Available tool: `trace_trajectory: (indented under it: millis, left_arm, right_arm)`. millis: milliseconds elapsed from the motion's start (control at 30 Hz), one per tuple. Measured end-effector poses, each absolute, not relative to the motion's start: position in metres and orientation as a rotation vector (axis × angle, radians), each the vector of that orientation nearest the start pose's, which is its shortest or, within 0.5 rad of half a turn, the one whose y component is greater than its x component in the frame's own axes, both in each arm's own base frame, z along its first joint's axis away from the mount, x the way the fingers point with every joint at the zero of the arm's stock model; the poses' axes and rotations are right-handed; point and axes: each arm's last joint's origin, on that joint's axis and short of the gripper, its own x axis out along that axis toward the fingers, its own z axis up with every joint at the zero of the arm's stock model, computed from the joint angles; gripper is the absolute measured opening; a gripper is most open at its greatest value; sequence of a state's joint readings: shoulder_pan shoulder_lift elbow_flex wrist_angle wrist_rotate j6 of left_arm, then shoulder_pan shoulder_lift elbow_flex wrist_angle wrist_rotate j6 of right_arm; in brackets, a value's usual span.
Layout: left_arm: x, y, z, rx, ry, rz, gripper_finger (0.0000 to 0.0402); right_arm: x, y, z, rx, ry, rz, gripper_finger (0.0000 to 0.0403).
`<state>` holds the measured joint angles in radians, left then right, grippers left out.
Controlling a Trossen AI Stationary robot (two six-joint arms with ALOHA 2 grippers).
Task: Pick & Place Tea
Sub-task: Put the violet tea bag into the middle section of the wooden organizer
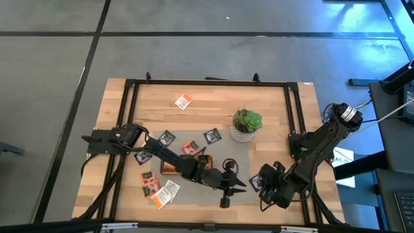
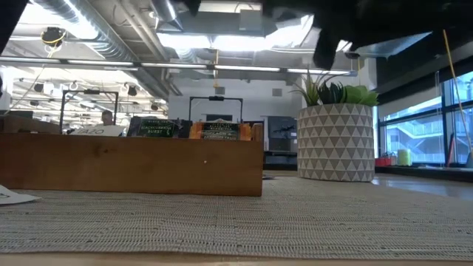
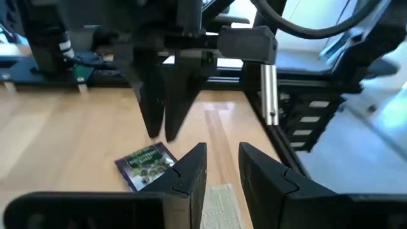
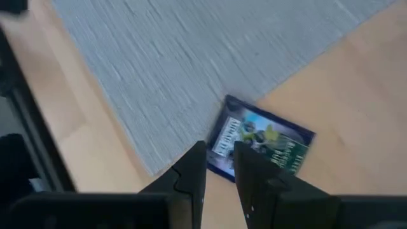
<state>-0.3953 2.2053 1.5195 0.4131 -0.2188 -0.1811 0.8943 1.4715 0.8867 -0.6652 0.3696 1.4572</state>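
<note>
Right now the tea sachet (image 4: 261,145) under the right arm is a small flat square packet, dark blue-black with a green and white printed label, lying flat on the bare wood just off the corner of the grey mat (image 4: 191,57). The right gripper (image 4: 219,166) hangs directly over the sachet's edge, its fingers parted by a narrow gap and holding nothing. The left gripper (image 3: 221,170) points at the same sachet from the mat side, its fingers also a little apart and empty. More sachets, white-and-orange (image 1: 184,101), dark (image 1: 211,136) and red-orange (image 1: 149,183), lie scattered on the table (image 1: 116,103) around the wooden tray (image 2: 133,164), which holds upright dark and orange packets. A potted plant (image 1: 246,124) in a white triangle-patterned pot stands beyond the mat's far corner, well apart from the sachet. The table's black frame runs along its edges, apart from the sachet.
</note>
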Motion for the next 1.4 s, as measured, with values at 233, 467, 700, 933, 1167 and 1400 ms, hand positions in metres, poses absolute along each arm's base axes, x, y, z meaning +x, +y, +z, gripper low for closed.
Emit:
trace_trajectory:
  millis: [233, 467, 700, 933, 1167, 1400]
  left_arm:
    - [0.487, -0.196, 0.176, 0.033, 0.454, -0.06, 0.0088]
    - [0.499, -0.199, 0.155, 0.046, 0.488, -0.054, 0.0088]
    - [0.501, -0.192, 0.149, 0.025, 0.525, -0.048, 0.0088]
    - [0.5, -0.193, 0.149, 0.026, 0.525, -0.047, 0.0088]
    - [0.5, -0.193, 0.149, 0.025, 0.524, -0.046, 0.0088]
    - [0.498, -0.196, 0.147, 0.026, 0.55, -0.053, 0.0088]
  right_arm:
    - [0.172, 0.195, 0.191, 0.56, 1.053, -0.347, 0.0083]
    - [0.163, 0.186, 0.169, 0.623, 1.121, -0.449, 0.0083]
    - [0.154, 0.18, 0.146, 0.692, 1.235, -0.567, 0.0083]
    - [0.158, 0.185, 0.13, 0.702, 1.253, -0.61, 0.0083]
    - [0.165, 0.193, 0.125, 0.7, 1.222, -0.607, 0.0083]
    - [0.173, 0.198, 0.13, 0.731, 1.141, -0.575, 0.0083]
